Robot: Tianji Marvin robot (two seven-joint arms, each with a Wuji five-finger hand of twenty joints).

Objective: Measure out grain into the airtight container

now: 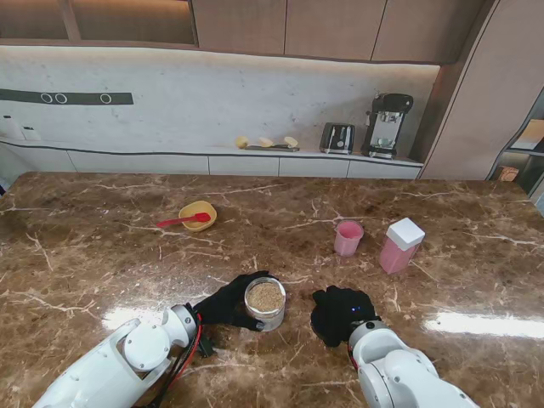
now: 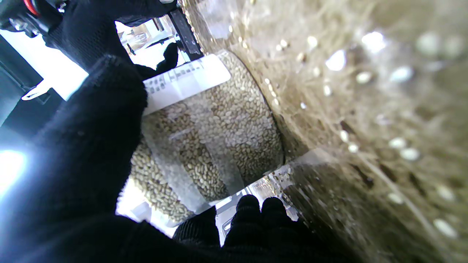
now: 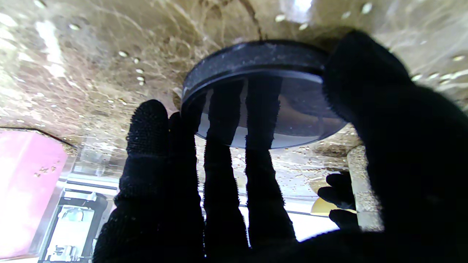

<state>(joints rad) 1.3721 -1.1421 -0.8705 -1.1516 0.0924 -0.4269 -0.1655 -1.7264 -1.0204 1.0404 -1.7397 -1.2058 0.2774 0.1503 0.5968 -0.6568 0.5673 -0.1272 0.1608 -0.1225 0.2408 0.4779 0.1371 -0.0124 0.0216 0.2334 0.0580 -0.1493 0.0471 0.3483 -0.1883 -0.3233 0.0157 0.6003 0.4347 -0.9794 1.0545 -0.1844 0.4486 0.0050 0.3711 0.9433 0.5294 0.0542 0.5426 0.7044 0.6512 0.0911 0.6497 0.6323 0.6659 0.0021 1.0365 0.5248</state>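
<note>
Both robot hands wear black knitted gloves. The left robot hand (image 1: 228, 303) is wrapped around a clear jar of grain (image 1: 265, 303) that stands upright on the tabletop (image 1: 102, 246), near to me, with its mouth open. The right robot hand (image 1: 338, 313) is just beside it and presses its thumb and fingers on a round dark lid (image 3: 263, 91), which lies against the marble; the right wrist view shows the grip on its rim clearly.

I judge that the opening step is in hand: the jar is uncovered and the lid is being put aside. The next move calls for releasing the lid and reaching for the pink cup (image 1: 348, 238), which stands farther from me on the right, next to the pink container with a white lid (image 1: 400, 246). That container I take for the airtight one. Well apart on the left lies a yellow bowl (image 1: 198, 215) with a red spoon (image 1: 183, 221).

The jar is a smooth transparent cylinder with a white label (image 2: 186, 82), and the grain inside is small, pale and oval. The tabletop is glossy brown marble with light veins.
</note>
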